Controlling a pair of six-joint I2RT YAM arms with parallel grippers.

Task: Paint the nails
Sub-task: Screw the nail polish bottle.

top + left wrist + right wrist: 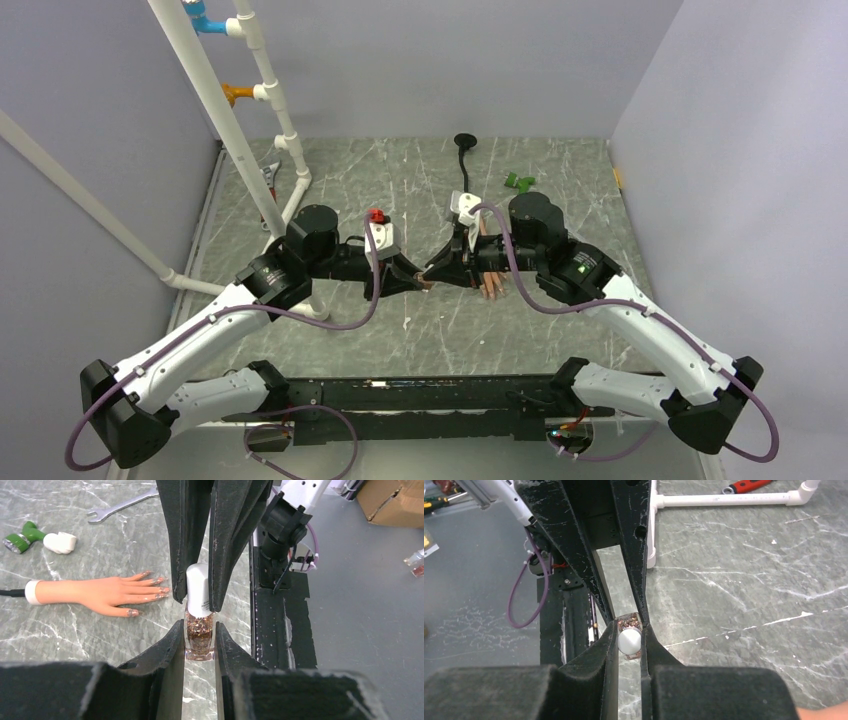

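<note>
Nails lie low on the table at the fingertips of a peach mannequin hand, off to one side of the two grippers and below them, not touching either. The mannequin hand lies flat, palm down. Its long axis runs from the white cuff, which is farthest away, to fingertips that point toward the front edge of the table and end well below the bottle held between the grippers. In the overhead view it sits under the right arm's wrist, so that arm looks the nearer one. The left gripper is pinching the glass body of the bottle, which is full of brown glitter. The right gripper is pressed onto its white cap from the opposite end, so the next step is probably unscrewing the cap. The nails look long and pointed with a faint glittery sheen, but they are too small to tell how fully they are coated.
</note>
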